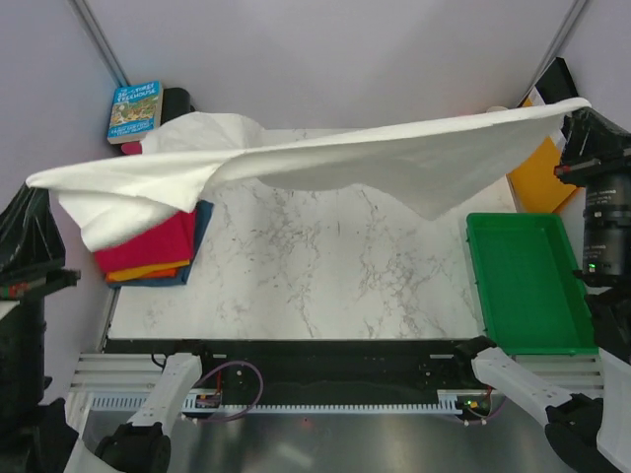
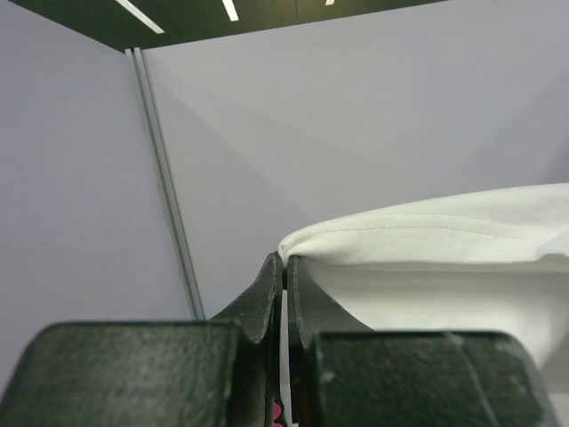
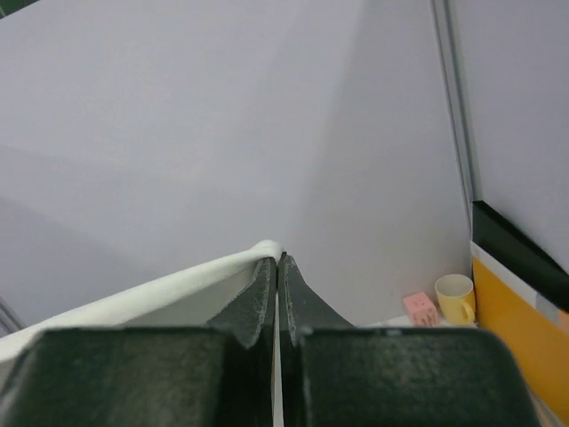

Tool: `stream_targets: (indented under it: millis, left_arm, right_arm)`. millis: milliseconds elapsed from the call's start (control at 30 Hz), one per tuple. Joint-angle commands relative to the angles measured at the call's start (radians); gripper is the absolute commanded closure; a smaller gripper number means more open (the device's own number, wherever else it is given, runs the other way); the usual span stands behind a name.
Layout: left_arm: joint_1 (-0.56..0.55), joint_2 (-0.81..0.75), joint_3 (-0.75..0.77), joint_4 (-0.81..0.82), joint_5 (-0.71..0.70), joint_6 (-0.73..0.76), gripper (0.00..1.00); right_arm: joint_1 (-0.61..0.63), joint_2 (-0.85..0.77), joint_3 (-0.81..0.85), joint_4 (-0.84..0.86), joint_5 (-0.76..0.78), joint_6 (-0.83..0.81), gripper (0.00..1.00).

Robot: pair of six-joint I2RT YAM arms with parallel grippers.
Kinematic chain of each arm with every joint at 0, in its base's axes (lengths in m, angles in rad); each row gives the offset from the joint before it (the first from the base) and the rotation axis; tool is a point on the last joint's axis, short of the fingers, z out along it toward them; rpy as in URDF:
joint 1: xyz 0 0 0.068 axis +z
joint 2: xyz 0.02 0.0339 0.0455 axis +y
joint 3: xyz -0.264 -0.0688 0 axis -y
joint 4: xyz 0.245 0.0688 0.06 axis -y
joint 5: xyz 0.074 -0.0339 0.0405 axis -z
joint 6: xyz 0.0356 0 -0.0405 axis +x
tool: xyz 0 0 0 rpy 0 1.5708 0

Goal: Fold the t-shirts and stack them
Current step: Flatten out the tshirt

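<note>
Stretching from one side of the top view to the other, the cream-white shirt (image 1: 325, 158) hangs in the air above the marble counter (image 1: 325, 276), drawn out between the two arms. One end sits at the far left of that view and the other at the upper right. The cloth between them sags a little, with a loose flap drooping on the left and a pointed fold hanging right of centre.

The left jaws are clenched on the shirt's left end. In the left wrist view only a narrow slit shows between them, with a thin white edge of cloth running down it. The seamed hem wraps over the tips and spreads away to the right.

The right jaws are pinched just as tightly on the other end. In the right wrist view a sliver of white fills the slit, and the rolled hem leaves the tips toward the left.

At the counter's left rear lies the folded stack, with the magenta-pink shirt (image 1: 148, 246) on top. The orange shirt (image 1: 148, 271) peeks out under it and the blue shirt (image 1: 202, 222) shows along the right side. The drooping flap hides part of the pile from above.

A green tray (image 1: 527, 281) rests at the counter's right edge, with the yellow-orange folder (image 1: 540, 177) behind it. A blue book (image 1: 135, 110) stands in the far left corner. The right wrist view also catches a yellow mug (image 3: 454, 298) beside a small pink cube (image 3: 420, 309).
</note>
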Motion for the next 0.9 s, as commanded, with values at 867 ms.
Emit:
stream_targets:
  millis: [867]
  left_arm:
    - [0.005, 0.156, -0.285, 0.101, -0.041, -0.048, 0.98]
  right_arm:
    - [0.037, -0.015, -0.262, -0.054, 0.229, -0.031, 1.0]
